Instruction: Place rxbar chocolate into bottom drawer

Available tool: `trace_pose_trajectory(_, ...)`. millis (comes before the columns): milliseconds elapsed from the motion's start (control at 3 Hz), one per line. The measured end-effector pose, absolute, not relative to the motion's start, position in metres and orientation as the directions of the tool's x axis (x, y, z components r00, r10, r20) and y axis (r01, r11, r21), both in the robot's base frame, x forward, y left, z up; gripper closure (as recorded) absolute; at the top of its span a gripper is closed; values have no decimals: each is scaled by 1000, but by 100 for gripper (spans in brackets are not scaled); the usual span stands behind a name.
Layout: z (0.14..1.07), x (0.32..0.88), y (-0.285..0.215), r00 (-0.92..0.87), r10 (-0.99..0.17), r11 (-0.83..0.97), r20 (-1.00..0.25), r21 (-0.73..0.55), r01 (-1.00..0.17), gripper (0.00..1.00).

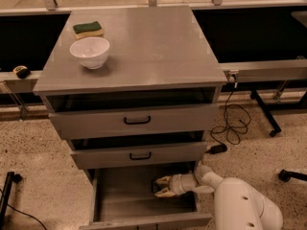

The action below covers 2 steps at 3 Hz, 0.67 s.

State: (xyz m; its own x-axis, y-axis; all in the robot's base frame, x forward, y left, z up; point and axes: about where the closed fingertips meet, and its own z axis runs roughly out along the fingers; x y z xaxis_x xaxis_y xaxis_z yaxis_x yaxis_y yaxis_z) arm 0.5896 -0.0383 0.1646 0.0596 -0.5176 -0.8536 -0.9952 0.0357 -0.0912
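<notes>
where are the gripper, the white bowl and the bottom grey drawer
Bottom grey metal drawer (122,193): camera view, bare floor.
Cream gripper (159,187): camera view, front end, inside that drawer.
White round bowl (90,60): camera view, outer wall.

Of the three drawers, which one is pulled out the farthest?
The bottom drawer, the lowest one. It sticks out well past the top drawer and the middle drawer; its floor shows, and the gripper is inside it.
</notes>
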Motion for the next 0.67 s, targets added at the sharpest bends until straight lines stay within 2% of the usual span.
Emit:
trace_pose_trajectory(333,165,590,-38,60,-518,36,-854,-91,-995,0)
trace_pose_trajectory(667,165,590,-38,60,-518,36,-854,-91,-995,0)
